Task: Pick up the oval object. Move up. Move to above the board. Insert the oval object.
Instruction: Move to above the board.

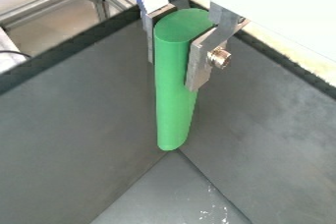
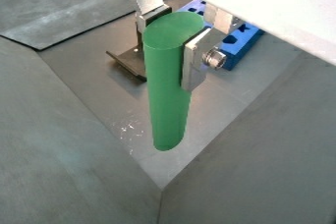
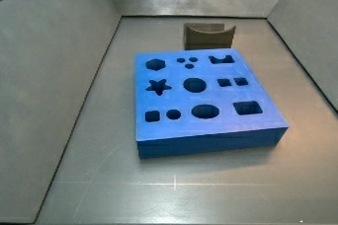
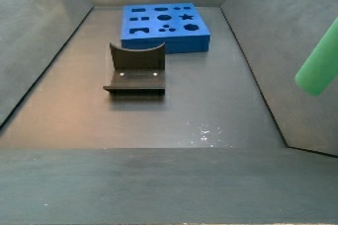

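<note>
- The oval object, a long, slim, bright green peg with smooth sides and a rounded end, hangs upright in the air, clear of the floor; both wrist views show its lower tip free, with grey surface well below it.
- The gripper is clenched on the peg's upper part, its flat silver fingers pressing it from two sides.
- In a side view the peg shows at the frame's edge, high beside the grey wall and well apart from the board.
- The board, a thick square blue block with dark cutouts (star, circles, squares, hexagon), lies flat on the bench with every hole empty.
- The fixture, a dark L-shaped bracket on a base plate, stands between the peg's side and the board.
- Judging by this, pickup and lift look done; the carry to above the board and the insertion remain.
</note>
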Motion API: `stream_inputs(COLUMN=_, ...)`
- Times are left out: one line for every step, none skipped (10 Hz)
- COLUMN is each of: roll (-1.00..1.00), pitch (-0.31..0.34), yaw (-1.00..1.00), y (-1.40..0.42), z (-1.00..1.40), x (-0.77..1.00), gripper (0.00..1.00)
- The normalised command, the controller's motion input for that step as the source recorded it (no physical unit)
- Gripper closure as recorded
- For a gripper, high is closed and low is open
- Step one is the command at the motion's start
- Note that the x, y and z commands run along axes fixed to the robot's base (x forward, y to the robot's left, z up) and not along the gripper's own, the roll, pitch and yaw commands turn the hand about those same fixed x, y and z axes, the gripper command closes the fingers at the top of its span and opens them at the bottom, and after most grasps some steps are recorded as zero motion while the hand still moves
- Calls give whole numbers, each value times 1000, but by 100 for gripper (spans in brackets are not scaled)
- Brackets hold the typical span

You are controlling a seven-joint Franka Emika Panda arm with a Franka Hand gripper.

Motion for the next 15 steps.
stream_inputs(roll=68, pitch=75, yaw=19, y=-9, z=60, x=-445, gripper=100)
stream_inputs(roll=68, pitch=73, yaw=20, y=-4, z=17, x=-430, gripper=100)
stream_inputs(roll=69, pitch=71, yaw=20, y=-3, z=20, x=-430, gripper=100)
stream_inputs(roll=68, pitch=71, yaw=20, y=-3, z=20, x=-430, gripper=100)
stream_inputs(roll=69, pitch=71, yaw=20, y=-3, z=20, x=-430, gripper=100)
stream_inputs(roll=68, pitch=71, yaw=20, y=-3, z=20, x=-430, gripper=100)
stream_inputs(roll=68, pitch=71, yaw=20, y=-3, z=20, x=-430, gripper=100)
stream_inputs(roll=68, pitch=71, yaw=20, y=-3, z=20, x=-430, gripper=100)
stream_inputs(roll=68, pitch=71, yaw=20, y=-3, z=20, x=-430, gripper=100)
stream_inputs(roll=68, pitch=71, yaw=20, y=-3, z=20, x=-430, gripper=100)
stream_inputs(roll=68, pitch=71, yaw=20, y=-3, z=20, x=-430, gripper=100)
stream_inputs(roll=68, pitch=71, yaw=20, y=-3, z=20, x=-430, gripper=100)
stream_inputs(roll=68, pitch=71, yaw=20, y=-3, z=20, x=-430, gripper=100)
stream_inputs(roll=68, pitch=71, yaw=20, y=-3, z=20, x=-430, gripper=100)
stream_inputs(roll=68, pitch=71, yaw=20, y=-3, z=20, x=-430, gripper=100)
